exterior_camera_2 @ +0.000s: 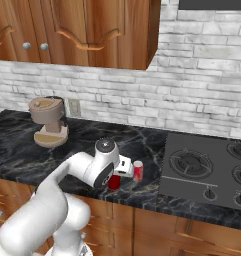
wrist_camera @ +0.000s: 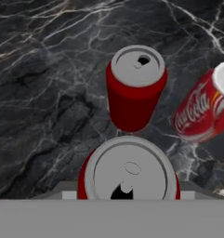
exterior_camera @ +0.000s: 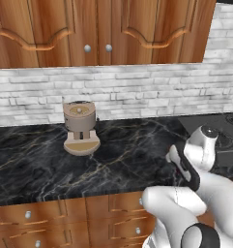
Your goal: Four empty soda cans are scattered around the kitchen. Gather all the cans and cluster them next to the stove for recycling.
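Red Coca-Cola soda can (wrist_camera: 201, 109) stands beside two plain red cans (wrist_camera: 135, 88); gripper (exterior_camera_2: 123, 169) jaws hold the nearest one (wrist_camera: 128, 174)

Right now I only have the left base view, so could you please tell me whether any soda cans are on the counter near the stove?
Observer: Yes. The right base view shows a red soda can upright on the counter, left of the stove and apart from it.
Operator: Is it alone?
Observer: No, a second can stands beside it, partly under the arm.
Operator: Any more?
Observer: The hand view shows three cans close together, including a rightmost can with white lettering.
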You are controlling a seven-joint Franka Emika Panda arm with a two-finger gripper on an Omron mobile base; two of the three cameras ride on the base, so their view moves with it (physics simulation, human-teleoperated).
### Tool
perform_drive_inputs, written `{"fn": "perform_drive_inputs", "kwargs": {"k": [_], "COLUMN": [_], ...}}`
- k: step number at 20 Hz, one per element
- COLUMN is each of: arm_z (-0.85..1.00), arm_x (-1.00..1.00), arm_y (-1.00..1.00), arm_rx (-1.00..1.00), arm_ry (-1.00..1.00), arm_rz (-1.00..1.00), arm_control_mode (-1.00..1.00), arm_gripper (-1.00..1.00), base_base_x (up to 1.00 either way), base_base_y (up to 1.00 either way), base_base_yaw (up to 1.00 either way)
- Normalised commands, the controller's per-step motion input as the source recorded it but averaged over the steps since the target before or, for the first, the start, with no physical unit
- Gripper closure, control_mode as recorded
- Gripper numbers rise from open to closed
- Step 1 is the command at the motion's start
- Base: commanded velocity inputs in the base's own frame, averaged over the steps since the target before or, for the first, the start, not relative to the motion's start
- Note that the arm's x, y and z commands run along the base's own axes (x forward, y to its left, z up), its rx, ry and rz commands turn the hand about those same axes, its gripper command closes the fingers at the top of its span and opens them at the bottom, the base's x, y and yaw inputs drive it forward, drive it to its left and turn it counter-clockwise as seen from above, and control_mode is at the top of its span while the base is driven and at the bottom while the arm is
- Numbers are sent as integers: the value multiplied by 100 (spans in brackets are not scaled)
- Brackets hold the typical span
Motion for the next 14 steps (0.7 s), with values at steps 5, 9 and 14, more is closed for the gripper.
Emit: {"fn": "perform_drive_inputs", "kwargs": {"k": [5, 9, 14], "arm_z": [-52, -50, -44], "arm_x": [25, 17, 4], "arm_y": [20, 21, 19], "arm_rx": [-2, -1, -2], "arm_ry": [-6, -7, -6], "arm_rz": [0, 0, 0], "arm_control_mode": [-100, -100, -100], "arm_gripper": [100, 100, 100], "base_base_x": [0, 0, 0], "base_base_y": [0, 0, 0], "base_base_yaw": [0, 0, 0]}}
